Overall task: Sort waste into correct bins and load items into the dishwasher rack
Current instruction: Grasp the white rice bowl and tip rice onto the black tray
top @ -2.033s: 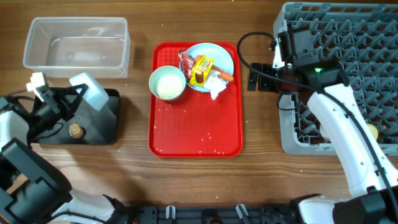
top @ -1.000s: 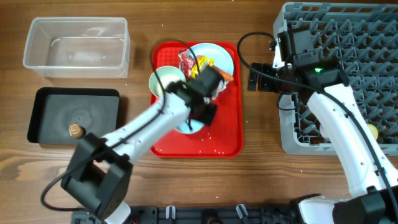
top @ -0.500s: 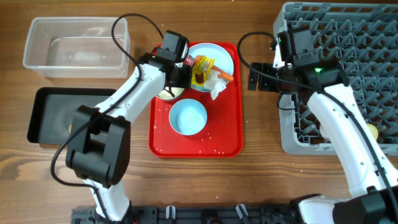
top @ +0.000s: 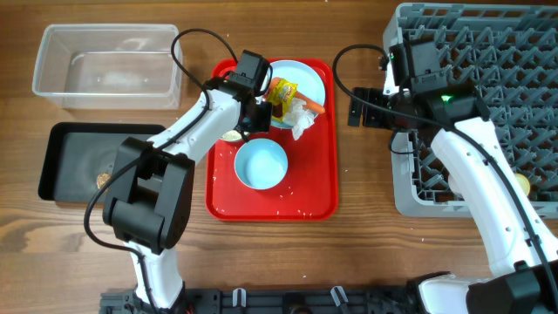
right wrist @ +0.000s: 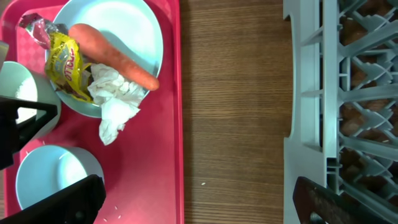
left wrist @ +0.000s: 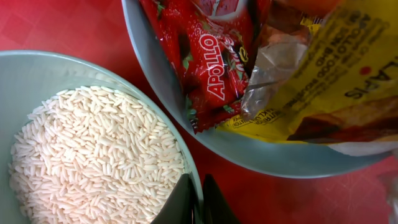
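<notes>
The left claw (left wrist: 194,202) is pinched narrow on the rim of the rice bowl (left wrist: 37,74). The bowl sits at the far left of the red tray (top: 309,196), just beside the plate (left wrist: 161,84) holding a red wrapper (left wrist: 211,56) and a yellow wrapper (left wrist: 348,81). The right claw (right wrist: 193,205) hangs wide apart over the desk (right wrist: 236,93), left of the rack (top: 488,87).

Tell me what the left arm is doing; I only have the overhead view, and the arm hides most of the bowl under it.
Observer: The left wrist view shows the left jaws shut on the rim of the rice bowl, beside the plate.
Operator: Is it full?
Observer: No; white rice grains lie well below the rim.
Operator: And the right jaws?
Observer: Wide open above bare table, holding nothing.
</notes>
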`<state>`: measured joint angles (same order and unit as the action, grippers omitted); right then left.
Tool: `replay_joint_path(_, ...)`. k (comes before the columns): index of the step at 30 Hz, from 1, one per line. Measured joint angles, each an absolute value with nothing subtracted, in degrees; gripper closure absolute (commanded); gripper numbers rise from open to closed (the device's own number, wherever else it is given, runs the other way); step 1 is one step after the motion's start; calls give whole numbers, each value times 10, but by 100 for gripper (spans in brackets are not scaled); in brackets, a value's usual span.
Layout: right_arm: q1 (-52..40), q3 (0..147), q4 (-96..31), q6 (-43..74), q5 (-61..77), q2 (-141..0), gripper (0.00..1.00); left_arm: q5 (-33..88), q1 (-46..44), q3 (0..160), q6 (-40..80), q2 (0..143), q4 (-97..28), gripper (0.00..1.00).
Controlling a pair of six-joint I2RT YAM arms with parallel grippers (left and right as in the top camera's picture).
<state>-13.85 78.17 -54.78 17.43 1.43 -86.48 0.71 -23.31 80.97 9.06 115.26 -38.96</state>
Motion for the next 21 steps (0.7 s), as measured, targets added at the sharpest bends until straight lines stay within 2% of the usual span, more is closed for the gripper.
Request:
replay_joint_path(5, -138, 782, -548, 174, 14, -865, 0, 5, -232, 810, 101, 1128, -428, 96)
replay_joint_path(10, -138, 782, -548, 174, 10, -865, 0, 8, -192, 810, 157, 1041, -500, 96)
replay_joint_path(14, -138, 782, -548, 174, 10, -865, 0, 29, -114, 811, 185, 946, -572, 96)
replay_joint_path(17, -138, 782, -548, 174, 10, -865, 0, 45, -59, 809, 190, 940, -601, 96)
replay_joint_path(21, -138, 782, -548, 174, 7, -865, 0, 129, 46, 778, 165, 940, -590, 96)
